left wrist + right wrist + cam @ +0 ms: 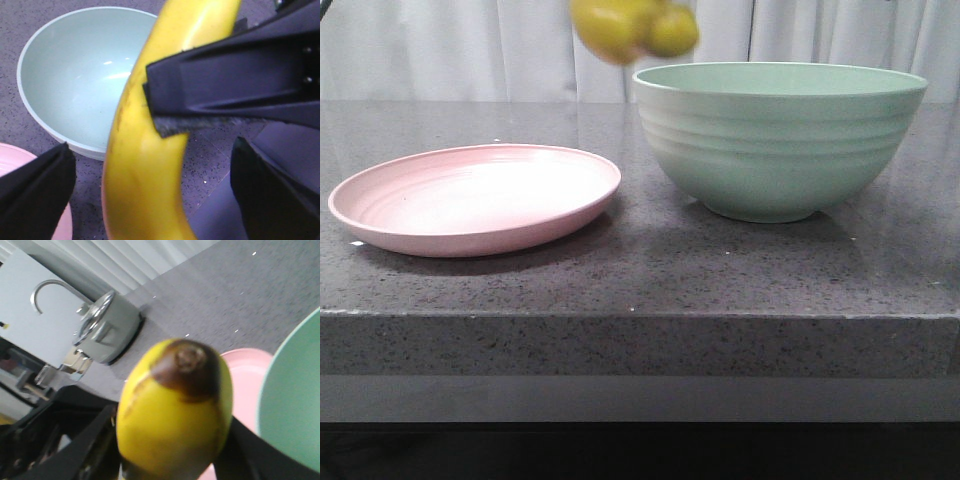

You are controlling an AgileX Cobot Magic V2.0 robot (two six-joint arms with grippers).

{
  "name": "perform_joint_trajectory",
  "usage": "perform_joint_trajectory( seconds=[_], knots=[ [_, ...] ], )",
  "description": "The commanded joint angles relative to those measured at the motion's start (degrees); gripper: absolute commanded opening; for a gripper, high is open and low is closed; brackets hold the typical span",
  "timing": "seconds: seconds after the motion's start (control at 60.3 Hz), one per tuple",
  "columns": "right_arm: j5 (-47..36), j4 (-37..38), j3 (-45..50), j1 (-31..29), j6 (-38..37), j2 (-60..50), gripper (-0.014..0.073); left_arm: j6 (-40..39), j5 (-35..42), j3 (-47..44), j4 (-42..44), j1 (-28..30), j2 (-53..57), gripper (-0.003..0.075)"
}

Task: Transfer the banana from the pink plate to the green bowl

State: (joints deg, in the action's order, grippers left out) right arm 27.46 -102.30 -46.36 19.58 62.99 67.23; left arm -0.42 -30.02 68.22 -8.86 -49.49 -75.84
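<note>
The yellow banana (pixel 632 26) hangs in the air, blurred, above the gap between the empty pink plate (pixel 475 198) and the green bowl (pixel 780 135). In the right wrist view its dark-tipped end (pixel 175 405) faces the camera, and my right gripper (pixel 172 445) is shut on it, both fingers touching its sides. In the left wrist view the banana (pixel 145 165) passes between the wide-apart fingers of my left gripper (pixel 150 195), which is open with gaps on both sides. The right gripper's black finger (pixel 230 85) lies across the banana there. The bowl (pixel 75 75) is below.
The grey speckled counter (pixel 640 270) ends at a front edge near the camera. In the right wrist view a steel pot with a lid (pixel 107 330) and a white appliance (pixel 30 315) stand at the far side of the counter.
</note>
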Motion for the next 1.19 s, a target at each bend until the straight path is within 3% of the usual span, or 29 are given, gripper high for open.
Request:
perform_joint_trajectory(
  seconds=[0.0,0.166,0.448,1.045,1.177],
  knots=[
    [-4.12,-5.26,-4.39,-0.11,7.12,-0.85,0.0115,-0.57,4.15,2.11,-0.89,-0.43,1.57,0.0628],
    [-9.01,-2.90,-11.80,-0.21,13.92,0.57,0.0115,-0.57,4.07,2.11,-0.89,-0.43,1.57,0.0628],
    [-21.91,13.90,-19.90,-0.21,14.79,6.67,0.0115,-0.57,4.07,2.11,-0.89,-0.43,1.57,0.0628],
    [-24.50,15.15,-18.77,-0.21,14.97,20.24,0.0117,-0.57,4.07,2.11,-0.89,-0.43,1.57,0.0628],
    [-24.50,15.15,-18.38,-0.21,14.97,20.45,0.0167,-0.57,4.07,2.11,-0.89,-0.43,1.57,0.0628]
  ],
)
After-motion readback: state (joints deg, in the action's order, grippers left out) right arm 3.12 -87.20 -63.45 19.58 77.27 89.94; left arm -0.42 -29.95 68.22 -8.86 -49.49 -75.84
